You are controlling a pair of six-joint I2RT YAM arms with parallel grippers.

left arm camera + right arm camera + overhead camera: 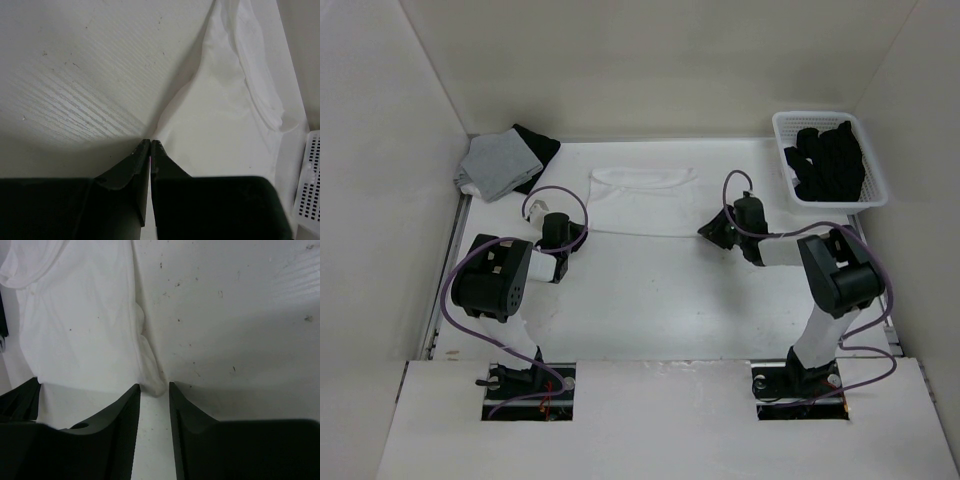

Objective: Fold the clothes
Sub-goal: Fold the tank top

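The clothes [642,200] are one plain white garment lying flat at the back middle of the table. My left gripper [566,236] is at its near left corner. In the left wrist view the left gripper [151,142] is shut, and the garment [225,115] rises to its tips as a pinched corner. My right gripper [712,232] is at the near right corner. In the right wrist view the right gripper [154,385] stands open, with the bunched corner of the garment [85,325] lying just between its tips.
A folded light grey garment [498,165] lies on a black garment [542,145] at the back left. A white basket [815,115] with black clothing [828,160] stands at the back right and shows as a white basket [310,175] in the left wrist view. White walls enclose the table.
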